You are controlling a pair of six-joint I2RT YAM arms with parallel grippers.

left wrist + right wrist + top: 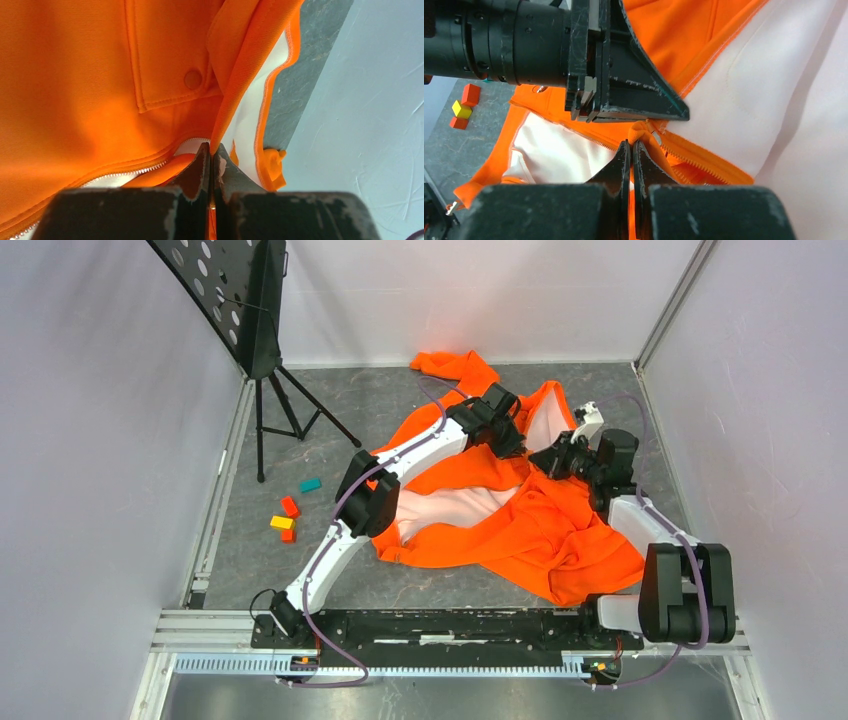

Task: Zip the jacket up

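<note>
a black music stand [255,310] is standing well to the left of both sets of jaws, at the far left corner of the grey tabletop [400,400]. nearer the arm bases, and also well left of the jaws, a teal block [311,484] is lying apart from a small cluster of red, yellow and orange blocks [287,519].

the left arm [420,450] is reaching diagonally across the jacket [520,530]. the left jaws are pressing together on a folded orange edge of the garment, which is rising straight from their tips in the left wrist view. up and to the left of those tips, a pocket flap [165,60] with a round snap [193,79] is lying flat. just left of the tips, a line of zipper teeth [125,172] is running along a strip of pale lining.

the jacket is sprawling open over the middle of the tabletop under both arms, with its pinkish-white lining [744,90] showing on both sides of the right jaws.

the right arm [625,510] is coming in from the right. the right jaws are closing tightly on a small bunch of orange fabric at the zipper edge [694,160], with a small metal part sitting just right of their tips. the left jaws are right beside the right jaws, almost touching them.
</note>
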